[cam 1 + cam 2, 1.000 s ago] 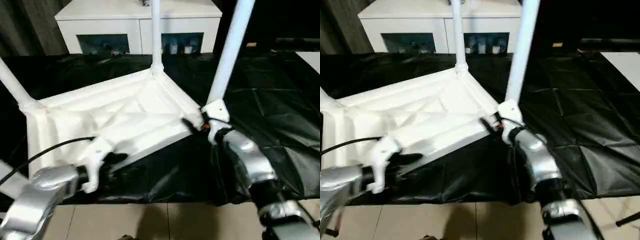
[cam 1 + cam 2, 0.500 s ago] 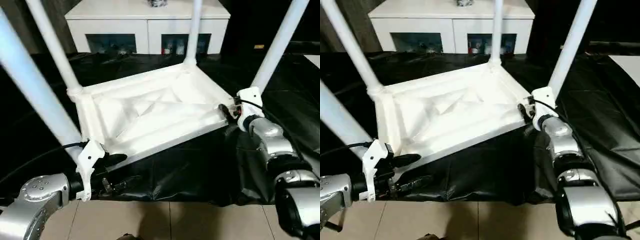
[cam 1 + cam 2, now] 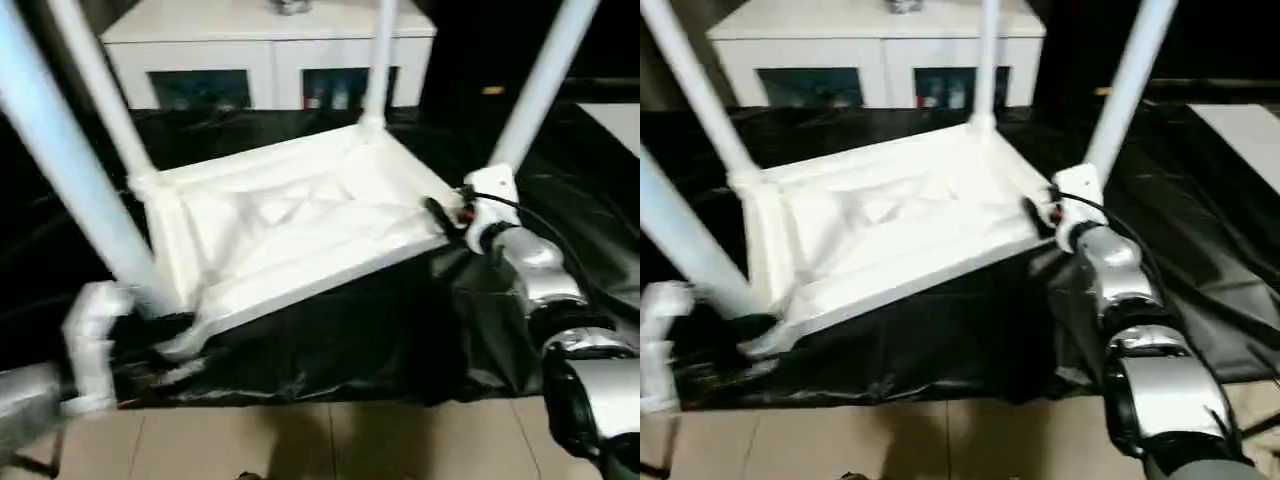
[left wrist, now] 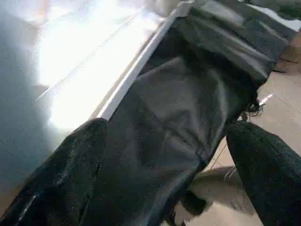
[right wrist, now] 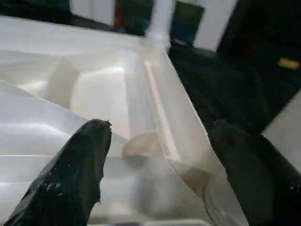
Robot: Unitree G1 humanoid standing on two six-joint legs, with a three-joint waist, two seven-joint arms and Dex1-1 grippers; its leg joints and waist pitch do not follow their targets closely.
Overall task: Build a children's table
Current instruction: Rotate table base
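Since a second ago the left gripper (image 4: 160, 179) has let go of the near edge of the children's table (image 3: 300, 225) and pulled back off it toward the floor side; its black fingers (image 4: 61, 174) stand wide apart over the black sheet (image 4: 188, 99), holding nothing. The right gripper (image 5: 160, 174) has stayed at the table's right corner, fingers spread either side of the corner rim. Whether they press on it, cannot tell.

The table lies upside down on the black sheet, ribbed underside up, tilted, with legs (image 3: 540, 85) rising at its corners and a white cabinet (image 3: 265, 45) behind.

Step in hand looks like repositioning or flipping the table.

- Right gripper should get a firm clamp on the rim before any lift.
- Left should regrip low on the near edge, clear of the near leg (image 3: 70, 170).
- Move both arms together, or the table may twist and slide on the slick sheet.
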